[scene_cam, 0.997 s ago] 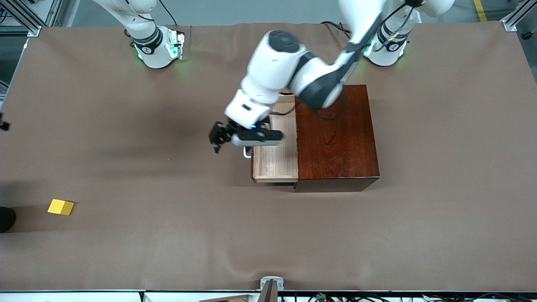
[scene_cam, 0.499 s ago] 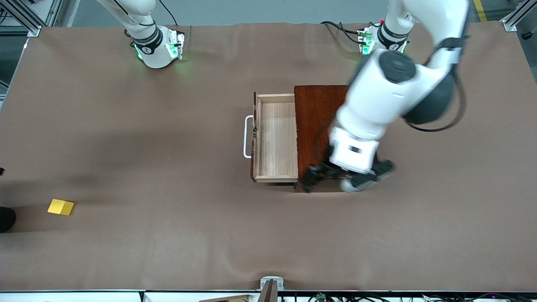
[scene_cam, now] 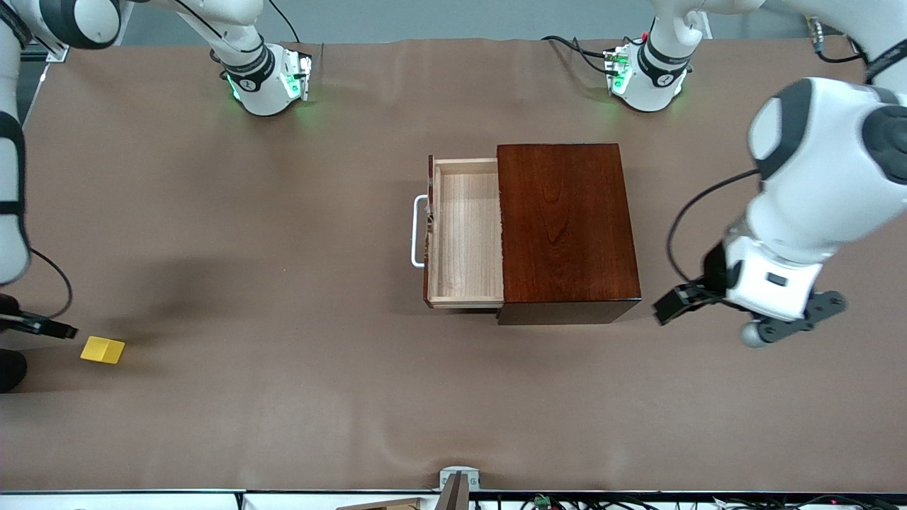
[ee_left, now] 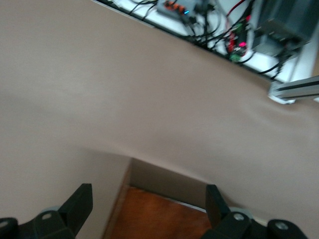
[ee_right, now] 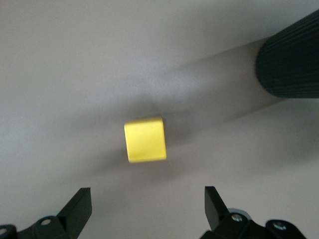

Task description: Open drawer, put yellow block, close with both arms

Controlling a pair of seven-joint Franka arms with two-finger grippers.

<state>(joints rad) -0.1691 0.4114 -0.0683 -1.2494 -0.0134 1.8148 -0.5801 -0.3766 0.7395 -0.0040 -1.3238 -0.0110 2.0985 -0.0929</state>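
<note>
The drawer (scene_cam: pixel 464 234) stands pulled out of the mahogany box (scene_cam: pixel 567 227), its pale wood inside bare and its white handle (scene_cam: pixel 418 230) toward the right arm's end. The yellow block (scene_cam: pixel 103 350) lies on the table far toward the right arm's end. My right gripper (scene_cam: pixel 42 327) hangs just beside the block; in the right wrist view it (ee_right: pixel 148 206) is open with the block (ee_right: pixel 145 139) ahead of its fingertips. My left gripper (scene_cam: pixel 673 303) is up beside the box at the left arm's end; in the left wrist view it (ee_left: pixel 148 204) is open and empty over a box corner (ee_left: pixel 159 219).
A dark round object (scene_cam: pixel 10 368) sits at the table edge close to the yellow block, and shows as a ribbed black cylinder (ee_right: pixel 289 59) in the right wrist view. Brown cloth (scene_cam: pixel 283 397) covers the table. A metal bracket (scene_cam: pixel 457 482) sits at the near edge.
My left arm swung from the drawer's handle, over the box, out to the left arm's end. My right gripper came into view beside the yellow block. The drawer stayed open.
</note>
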